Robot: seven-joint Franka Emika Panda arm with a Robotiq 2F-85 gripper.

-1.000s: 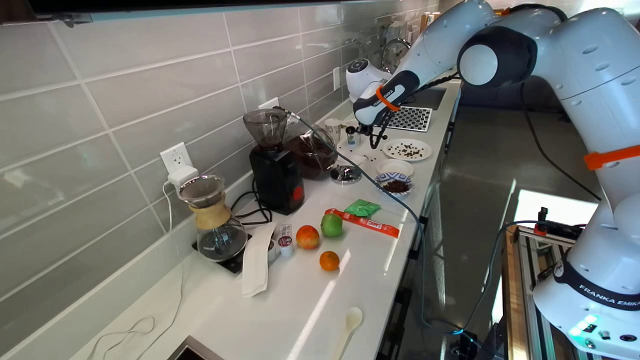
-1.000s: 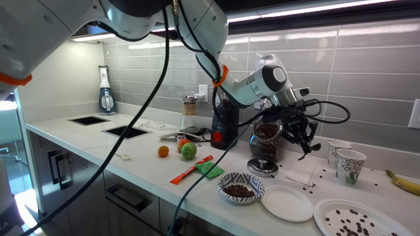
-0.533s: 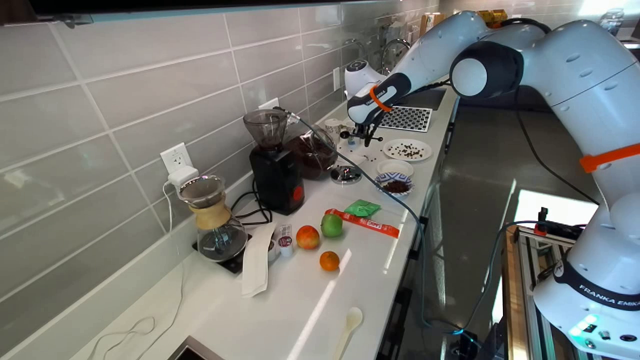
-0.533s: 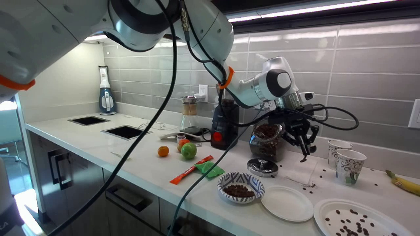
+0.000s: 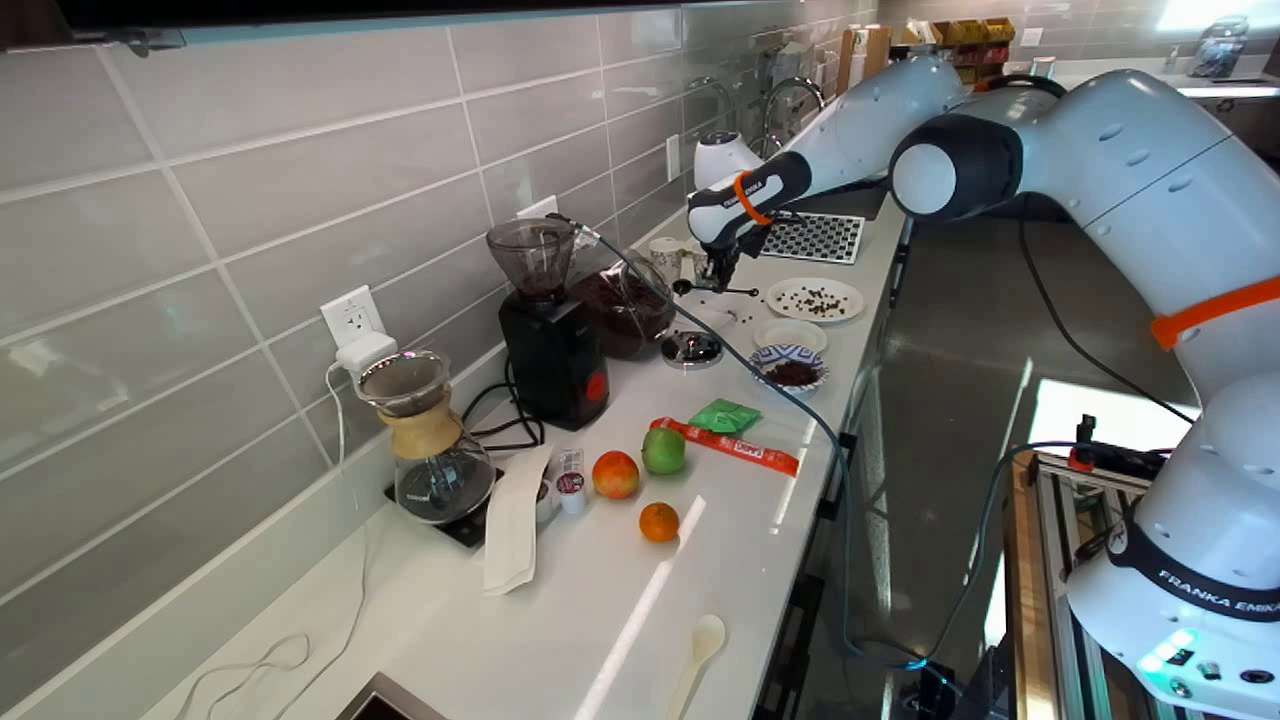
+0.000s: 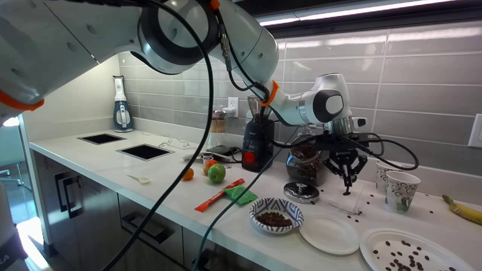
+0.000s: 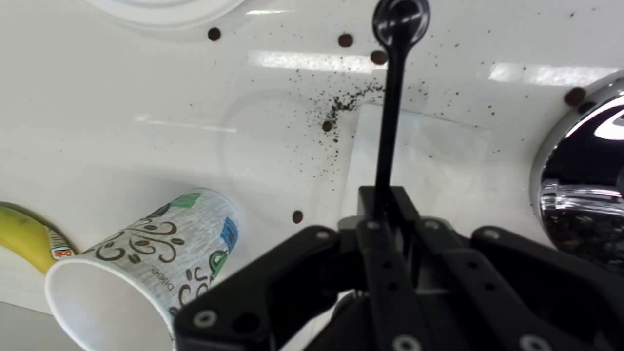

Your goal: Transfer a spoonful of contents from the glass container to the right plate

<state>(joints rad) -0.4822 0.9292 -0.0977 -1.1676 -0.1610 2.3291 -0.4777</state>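
Clear glass container [image 6: 303,167], low and dark reddish-brown inside, sits on a white countertop [image 6: 94,156] close to a grey tiled wall [image 6: 425,101], just beside a black coffee grinder [image 6: 256,139] with a red button. Over the countertop, my black two-fingered gripper [image 7: 386,202], which I work from a distance, has its jaws drawn together around the handle of a slim black spoon [image 7: 390,112], apart from the glass container. The spoon's small round tip points away from the gripper; dark as it looks in the wrist view, I cannot fairly tell whether it carries anything. In that same view the handle crosses in front of a sheet of thin white paper [image 7: 448,161], with dark grounds [image 7: 343,104] strewn at its edge and loose brown beans [image 7: 345,40] nearby. I see a round chrome lid [image 7: 585,175] on one side and, on the other, a white paper cup [image 7: 146,253] with brown swirls near a yellow banana [image 7: 24,239]. Toward the front edge of the countertop, in both exterior views, I find a blue-and-white patterned bowl [image 6: 276,204] holding dark brown beans [image 6: 273,219], a small round white plate [image 6: 329,233] next to it and, farther along, a larger white plate [image 6: 399,232] bearing scattered beans [image 6: 412,264].
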